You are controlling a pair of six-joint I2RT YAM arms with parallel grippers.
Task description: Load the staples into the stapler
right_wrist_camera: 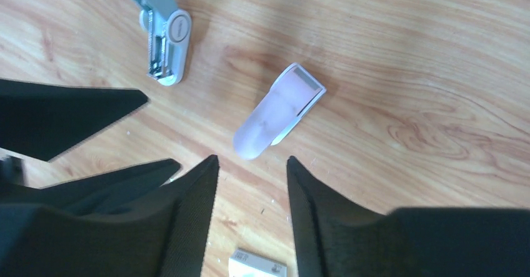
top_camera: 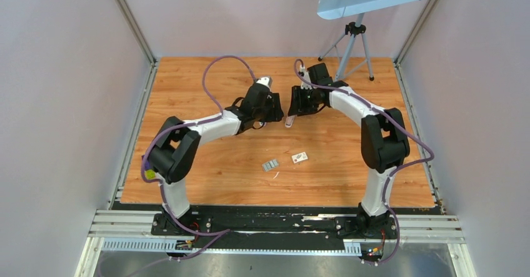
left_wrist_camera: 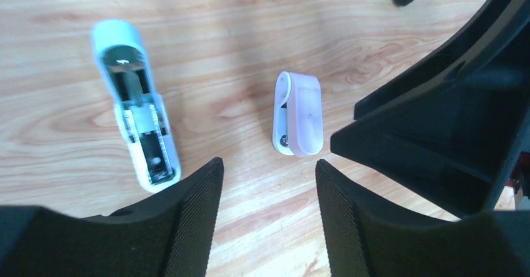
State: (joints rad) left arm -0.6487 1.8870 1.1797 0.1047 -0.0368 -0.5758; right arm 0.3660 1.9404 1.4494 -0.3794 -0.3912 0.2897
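Note:
The stapler point(left_wrist_camera: 134, 102) is pale blue-grey and lies open on the wooden table, its dark metal channel facing up. It also shows in the right wrist view point(right_wrist_camera: 165, 30). In the top view the grippers hide it. The staples point(top_camera: 270, 165) are a small grey rectangle on the table, nearer the arm bases and apart from both grippers. My left gripper point(left_wrist_camera: 267, 162) is open and empty, just right of the stapler. My right gripper point(right_wrist_camera: 252, 158) is open and empty, facing the left one point(top_camera: 270, 109) at mid-table point(top_camera: 303, 100).
A small pink piece point(left_wrist_camera: 299, 114) lies between the two grippers, also in the right wrist view point(right_wrist_camera: 278, 111) and the top view point(top_camera: 289, 121). A small white box tray point(top_camera: 300, 157) sits right of the staples. A tripod point(top_camera: 353, 45) stands at the back right.

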